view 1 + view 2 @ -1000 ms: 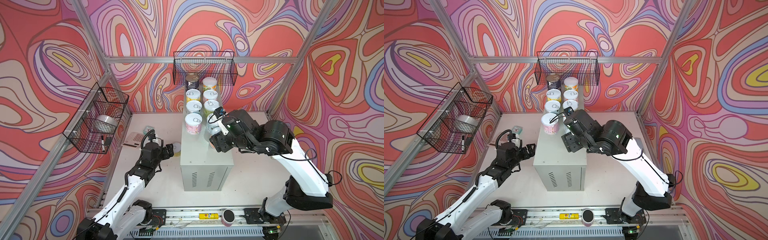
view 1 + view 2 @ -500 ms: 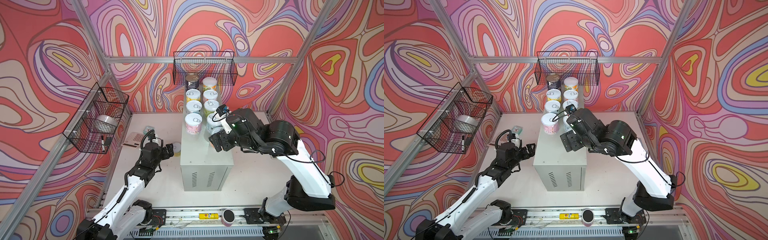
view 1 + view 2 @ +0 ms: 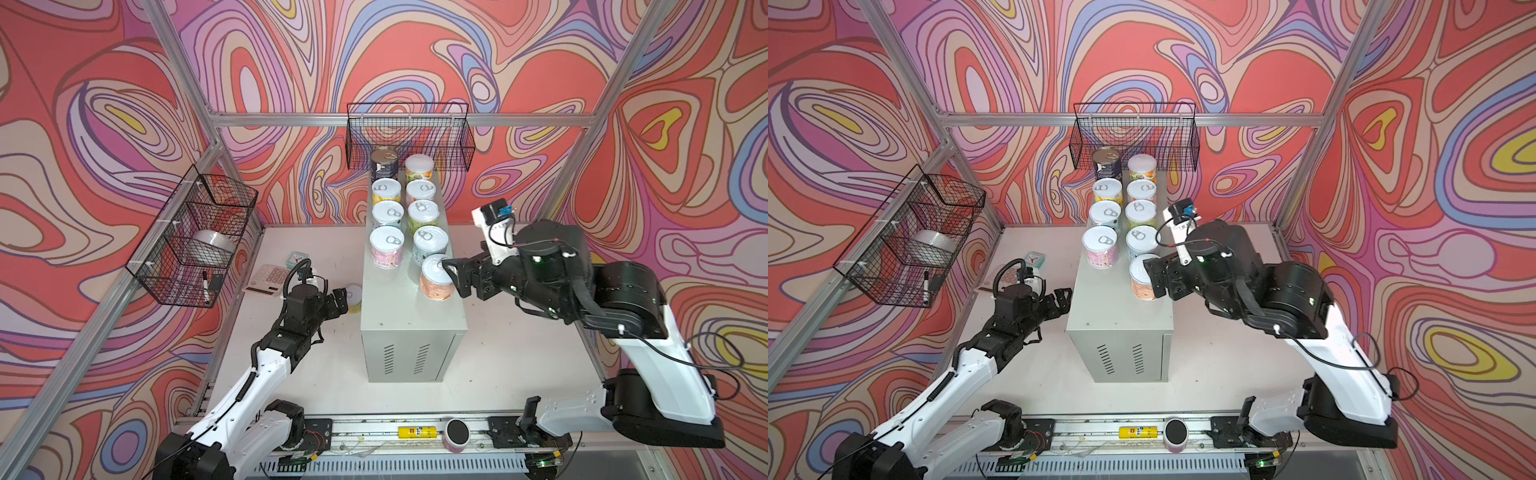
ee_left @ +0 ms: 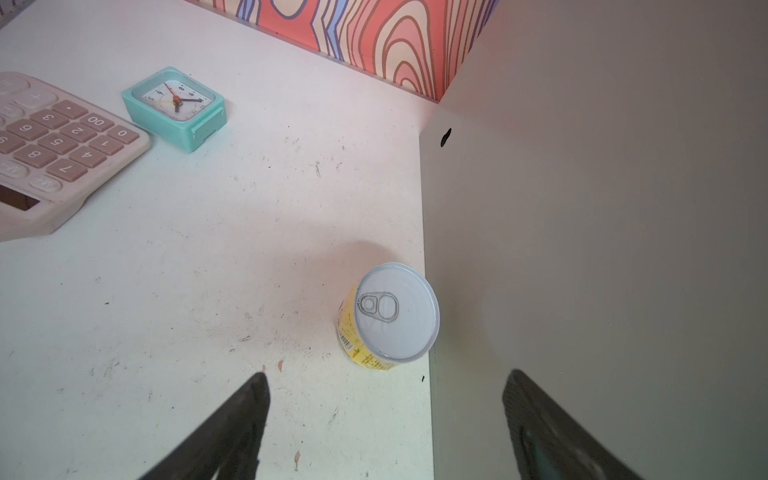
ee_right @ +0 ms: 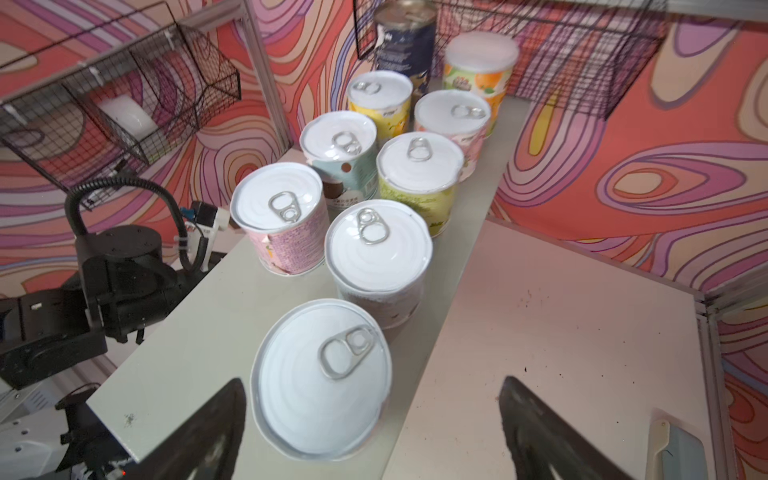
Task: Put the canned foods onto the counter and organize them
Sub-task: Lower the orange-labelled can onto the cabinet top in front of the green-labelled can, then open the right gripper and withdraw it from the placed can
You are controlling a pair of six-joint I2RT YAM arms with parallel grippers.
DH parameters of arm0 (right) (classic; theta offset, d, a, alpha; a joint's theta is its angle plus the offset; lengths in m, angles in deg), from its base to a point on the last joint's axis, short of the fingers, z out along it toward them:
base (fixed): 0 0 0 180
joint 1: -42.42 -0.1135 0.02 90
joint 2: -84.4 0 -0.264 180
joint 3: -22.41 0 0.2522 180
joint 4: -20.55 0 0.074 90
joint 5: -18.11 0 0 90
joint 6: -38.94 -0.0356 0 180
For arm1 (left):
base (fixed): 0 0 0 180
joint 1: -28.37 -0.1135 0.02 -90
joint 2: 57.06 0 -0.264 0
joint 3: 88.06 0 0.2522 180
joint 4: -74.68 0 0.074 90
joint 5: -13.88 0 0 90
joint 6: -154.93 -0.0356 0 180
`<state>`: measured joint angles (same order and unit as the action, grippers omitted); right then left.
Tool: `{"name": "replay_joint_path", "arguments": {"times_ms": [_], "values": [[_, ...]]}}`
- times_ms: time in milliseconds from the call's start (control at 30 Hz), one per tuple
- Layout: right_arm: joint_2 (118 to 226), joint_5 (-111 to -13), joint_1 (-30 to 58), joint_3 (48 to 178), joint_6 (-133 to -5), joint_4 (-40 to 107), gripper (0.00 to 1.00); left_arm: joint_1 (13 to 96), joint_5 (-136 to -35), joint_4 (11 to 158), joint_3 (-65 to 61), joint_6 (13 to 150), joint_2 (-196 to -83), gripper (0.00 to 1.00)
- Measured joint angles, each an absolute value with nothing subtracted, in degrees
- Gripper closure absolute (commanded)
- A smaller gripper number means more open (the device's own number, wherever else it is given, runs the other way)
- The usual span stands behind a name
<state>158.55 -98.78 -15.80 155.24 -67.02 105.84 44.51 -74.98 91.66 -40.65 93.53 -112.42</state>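
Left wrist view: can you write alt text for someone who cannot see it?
A yellow can with a white pull-tab lid stands upright on the white tabletop, right beside the side of the grey counter, with the left arm's two fingers spread open short of it, touching nothing. Farther off lie a teal clock and a pink calculator.

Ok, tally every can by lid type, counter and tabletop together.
White pull-tab cans: 8, seven on the counter, one yellow can on the tabletop
Dark-blue can, silver lid: 1
Orange-label can, plain white cap: 1
Total: 10
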Motion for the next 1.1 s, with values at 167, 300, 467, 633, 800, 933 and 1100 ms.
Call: {"name": "replay_joint_path", "arguments": {"times_ms": [167,300,467,633,800,933,1100], "values": [[152.3,-107.6,-15.8,150.6,-69.4,103.3,0.02,44.5,-75.0,92.0,-40.2,93.0,-112.4,0.09],[151.4,-114.1,-15.8,147.6,-71.4,103.7,0.02,44.5,-74.8,92.7,-40.2,93.0,-112.3,0.09],[151.4,-117.5,-15.8,140.3,-72.8,103.6,0.02,44.5,-74.6,93.3,-40.2,93.0,-111.6,0.1],[150.6,-118.0,-15.8,135.2,-73.7,103.0,0.02,44.5,-74.6,93.4,-40.2,93.0,-111.5,0.1],[148.6,-116.9,-15.8,131.8,-74.2,100.7,0.02,44.5,-74.6,93.4,-40.2,93.0,-111.5,0.1],[149.0,-115.0,-15.8,130.9,-74.3,98.7,0.02,44.5,-74.6,93.4,-40.2,93.0,-111.5,0.1],[150.5,-113.4,-15.8,130.6,-74.1,96.5,0.02,44.5,-74.6,93.4,-40.2,93.0,-111.5,0.1]]}}
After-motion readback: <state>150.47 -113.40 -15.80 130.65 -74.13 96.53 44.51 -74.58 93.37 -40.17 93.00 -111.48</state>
